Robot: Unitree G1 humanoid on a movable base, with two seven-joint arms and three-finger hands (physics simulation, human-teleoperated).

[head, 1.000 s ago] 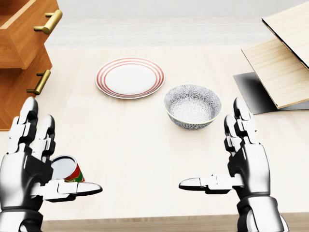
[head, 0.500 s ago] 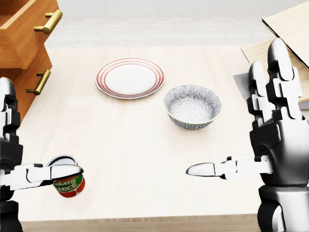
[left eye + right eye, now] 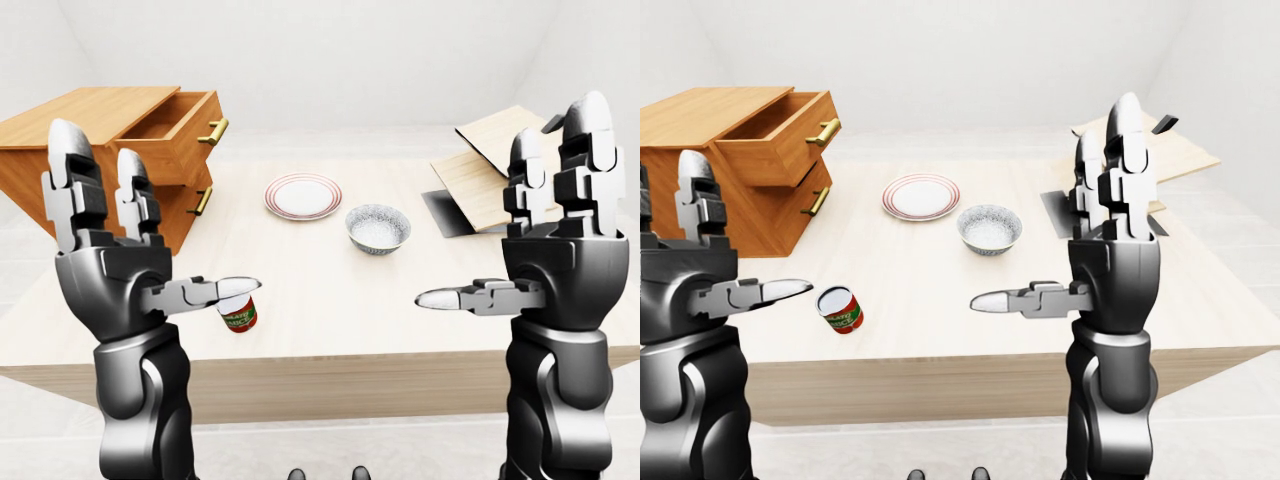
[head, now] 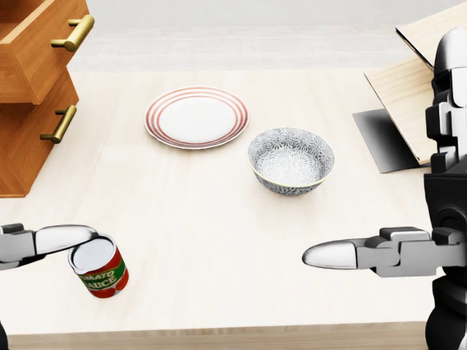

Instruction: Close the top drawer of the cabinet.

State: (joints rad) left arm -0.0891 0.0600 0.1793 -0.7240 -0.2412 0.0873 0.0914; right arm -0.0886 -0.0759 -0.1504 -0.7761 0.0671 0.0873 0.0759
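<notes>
Top drawer (image 3: 178, 128) of cabinet (image 3: 95, 165) standing pulled out, at left end of bench (image 3: 330, 290), brass handle facing toward plate. Lower drawer (image 3: 190, 205) sitting flush.

Left robot hand (image 3: 110, 265) raised upright, fingers spread, holding nothing, thumb pointing right just over tomato sauce can (image 4: 98, 272). Right robot hand (image 3: 555, 255) raised too, fingers straight up, thumb pointing left, empty.

Striped plate (image 4: 195, 117) and patterned bowl (image 4: 290, 160) lying near bench middle, apart from each other. Wooden boards (image 4: 419, 102) leaning at right edge.
</notes>
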